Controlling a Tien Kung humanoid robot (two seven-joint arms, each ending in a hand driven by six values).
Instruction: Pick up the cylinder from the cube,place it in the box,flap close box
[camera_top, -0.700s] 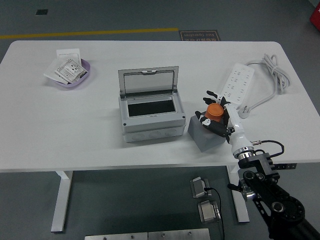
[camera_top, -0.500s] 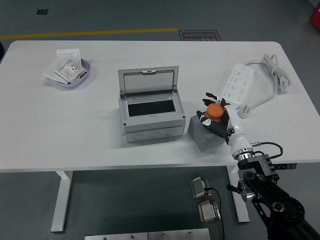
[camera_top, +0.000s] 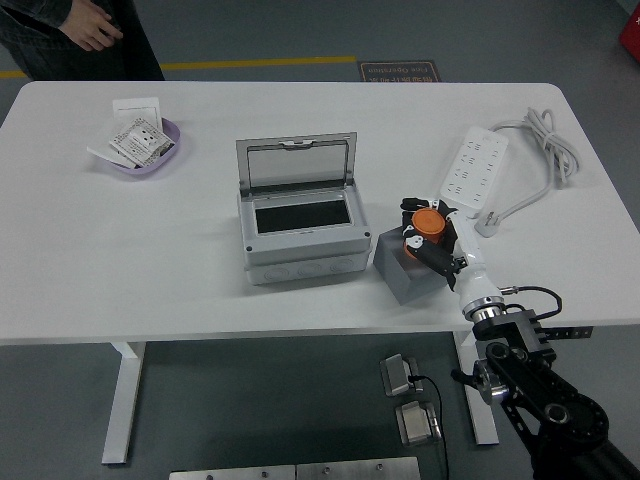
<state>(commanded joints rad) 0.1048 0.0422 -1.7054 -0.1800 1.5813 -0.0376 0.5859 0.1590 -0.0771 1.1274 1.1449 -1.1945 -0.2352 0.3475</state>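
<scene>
Head view: the right hand (camera_top: 432, 232) grips the orange cylinder (camera_top: 427, 224) on top of the grey cube (camera_top: 408, 268).

The cylinder sits on the cube's upper face, with the hand's fingers curled around it from the right and front. The cube stands on the white table (camera_top: 200, 260) just right of the grey box (camera_top: 300, 228), whose transparent lid (camera_top: 296, 160) is hinged up at the back, leaving the dark interior exposed. A white power strip (camera_top: 476, 170) with its cable lies behind and to the right of the cube. At the far left, a purple dish (camera_top: 146, 150) holds white packets. A person's hand (camera_top: 92, 27) shows at the table's far left corner, touching nothing on the table.
</scene>
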